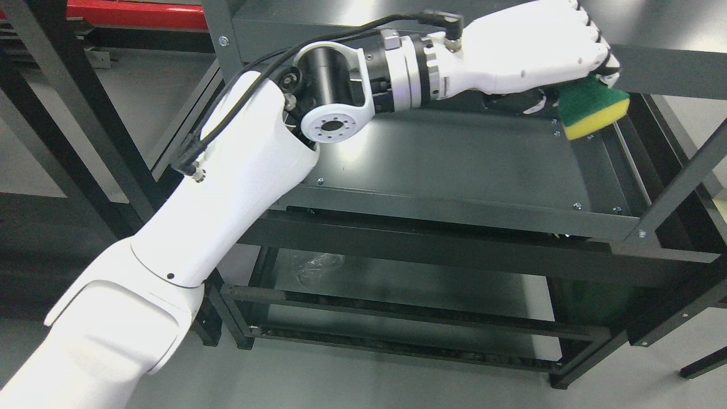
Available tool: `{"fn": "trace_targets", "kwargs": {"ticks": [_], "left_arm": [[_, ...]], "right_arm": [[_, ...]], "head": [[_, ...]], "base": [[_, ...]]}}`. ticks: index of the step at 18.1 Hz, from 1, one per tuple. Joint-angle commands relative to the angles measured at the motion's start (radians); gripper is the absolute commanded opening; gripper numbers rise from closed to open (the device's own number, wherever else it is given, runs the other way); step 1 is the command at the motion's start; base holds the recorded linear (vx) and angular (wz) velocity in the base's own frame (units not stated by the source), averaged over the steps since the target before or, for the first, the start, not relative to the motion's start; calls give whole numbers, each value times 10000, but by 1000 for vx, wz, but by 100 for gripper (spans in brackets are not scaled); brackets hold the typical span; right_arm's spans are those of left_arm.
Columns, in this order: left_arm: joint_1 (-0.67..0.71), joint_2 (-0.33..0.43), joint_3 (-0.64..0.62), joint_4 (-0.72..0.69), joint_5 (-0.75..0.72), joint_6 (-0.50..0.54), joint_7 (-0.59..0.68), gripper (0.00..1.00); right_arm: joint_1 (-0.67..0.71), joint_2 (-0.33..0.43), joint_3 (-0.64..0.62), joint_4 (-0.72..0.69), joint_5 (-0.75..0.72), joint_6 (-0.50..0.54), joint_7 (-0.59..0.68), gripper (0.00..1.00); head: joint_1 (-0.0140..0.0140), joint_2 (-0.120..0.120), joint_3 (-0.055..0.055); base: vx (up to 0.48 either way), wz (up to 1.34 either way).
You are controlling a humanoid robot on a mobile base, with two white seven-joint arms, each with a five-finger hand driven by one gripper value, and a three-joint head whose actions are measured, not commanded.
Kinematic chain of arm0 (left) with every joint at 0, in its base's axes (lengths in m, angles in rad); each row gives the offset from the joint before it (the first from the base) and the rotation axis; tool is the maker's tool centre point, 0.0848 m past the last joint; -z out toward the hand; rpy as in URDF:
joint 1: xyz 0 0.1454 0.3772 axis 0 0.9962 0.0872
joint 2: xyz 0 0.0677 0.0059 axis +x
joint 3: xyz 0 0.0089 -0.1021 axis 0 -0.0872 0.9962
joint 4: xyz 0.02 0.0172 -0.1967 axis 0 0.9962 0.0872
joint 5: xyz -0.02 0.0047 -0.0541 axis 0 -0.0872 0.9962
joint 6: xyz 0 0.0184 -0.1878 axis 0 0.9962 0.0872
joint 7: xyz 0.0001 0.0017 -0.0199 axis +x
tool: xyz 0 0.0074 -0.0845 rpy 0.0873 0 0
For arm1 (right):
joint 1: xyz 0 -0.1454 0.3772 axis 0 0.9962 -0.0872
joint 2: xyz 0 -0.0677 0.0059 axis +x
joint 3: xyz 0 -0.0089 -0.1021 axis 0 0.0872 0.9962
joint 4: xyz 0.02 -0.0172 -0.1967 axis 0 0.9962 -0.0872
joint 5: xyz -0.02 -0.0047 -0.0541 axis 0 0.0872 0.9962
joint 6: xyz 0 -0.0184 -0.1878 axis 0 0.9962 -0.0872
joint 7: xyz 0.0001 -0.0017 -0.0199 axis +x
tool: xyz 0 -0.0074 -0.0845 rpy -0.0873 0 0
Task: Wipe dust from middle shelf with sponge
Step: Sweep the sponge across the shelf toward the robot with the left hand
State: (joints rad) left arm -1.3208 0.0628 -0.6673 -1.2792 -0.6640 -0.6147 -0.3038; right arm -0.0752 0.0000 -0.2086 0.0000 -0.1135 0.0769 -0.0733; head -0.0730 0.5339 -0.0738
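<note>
My left arm comes in from the lower left and reaches across the dark grey metal rack. Its white hand (545, 48) is at the top right, fingers curled around a sponge (593, 108) with a green scrub side and a yellow foam side. The sponge pokes out below the hand, over the far right part of the middle shelf (454, 153). I cannot tell whether the sponge touches the shelf surface. The hand sits in front of the front edge of the upper shelf (664, 71). My right arm does not show.
A lower shelf (397, 284) lies beneath, with a crumpled clear plastic scrap (315, 264) on it. Slanted rack posts (681, 187) stand at the right and another dark frame (51, 102) at the left. A red bar (136, 14) runs along the top left.
</note>
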Motion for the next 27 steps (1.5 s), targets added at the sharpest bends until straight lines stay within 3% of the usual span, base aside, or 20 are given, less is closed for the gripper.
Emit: {"fn": "trace_targets", "kwargs": {"ticks": [1,3,9,14,17,18,20,22,25,27], "left_arm": [[611,2253,2786,-185,-49,-1059,-137,0],[1209,2409,3768,-185,28,-1707,-473,0],[2470,2209,7204,-630,625,-1707,-2635,0],[2531,2883,8283,-921,1422,-1707,-3420,0],[2624,2642,8024,-921,2982,-1707,-3420,0],[2624,1774,7567,-876,3809,-1707,-3420,0],[2563,-128,7073,-875,3940,-1707,-3390,0],[2227,-453,6585,-677,3149,-1707,-3162,0],[1675,-453,4347,-170,2133,-1707,281,0],[1078,-453,3502,-109,1808,-993,1513,0]], "right_arm": [[0,-175,0,-174,0,-2,-4,100],[15,-175,0,-174,0,-2,-4,100],[0,-175,0,-174,0,-2,-4,100],[0,-175,0,-174,0,-2,-4,100],[0,-175,0,-174,0,-2,-4,100],[0,-175,0,-174,0,-2,-4,100],[0,-175,0,-174,0,-2,-4,100],[0,-175,0,-174,0,-2,-4,100],[0,-175,0,-174,0,-2,-4,100],[0,-175,0,-174,0,-2,-4,100]], "head": [[0,0,0],[0,0,0],[0,0,0],[0,0,0],[0,0,0],[0,0,0],[0,0,0],[0,0,0],[0,0,0],[0,0,0]], "base": [[0,0],[0,0],[0,0],[0,0],[0,0],[0,0],[0,0],[-2,11],[0,0],[0,0]]}}
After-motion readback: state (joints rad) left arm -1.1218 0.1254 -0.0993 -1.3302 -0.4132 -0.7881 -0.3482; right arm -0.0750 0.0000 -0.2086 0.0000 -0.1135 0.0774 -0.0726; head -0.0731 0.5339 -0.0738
